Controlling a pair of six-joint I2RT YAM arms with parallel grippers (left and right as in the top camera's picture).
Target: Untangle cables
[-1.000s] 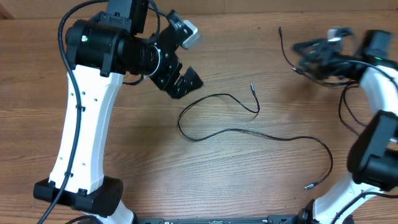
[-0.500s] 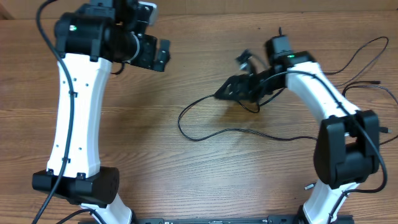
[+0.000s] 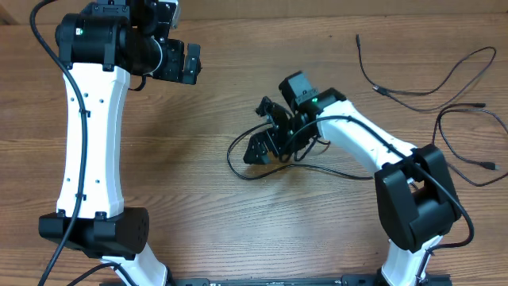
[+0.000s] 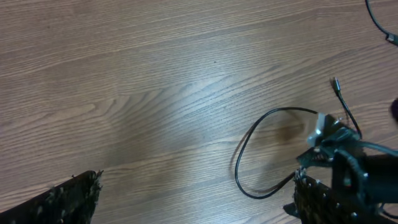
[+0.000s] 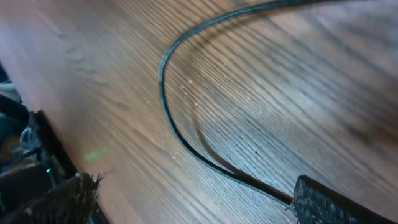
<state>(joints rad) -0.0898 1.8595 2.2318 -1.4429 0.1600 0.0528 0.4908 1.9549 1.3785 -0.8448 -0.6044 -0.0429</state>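
You're working over a brown wood-grain surface (image 3: 198, 199) with fine streaked lines running across it. Your right gripper (image 3: 260, 131) is hanging low over the middle of the surface with its fingers spread wide, pinching nothing. In the right wrist view its rough black fingertips (image 5: 339, 202) are sitting at the two bottom corners, and the looped cable (image 5: 166, 106) is curving between them, lying flat on the wood and running in close to the right-hand tip; you cannot tell whether it is touching that tip. From overhead, this looped cable (image 3: 229, 157) is forming a thin, glossy black, rounded bend just left of the right gripper, then trailing off under the white arm.

Your left gripper (image 3: 184, 63) is hovering at the upper left, well apart from every cable, its fingers also spread and empty. Its wrist camera is looking down on the same loop (image 4: 244, 152).

A long arched cable (image 3: 381, 90) and a hooked cable (image 3: 439, 125) are lying loose at the upper right, both thin and black.
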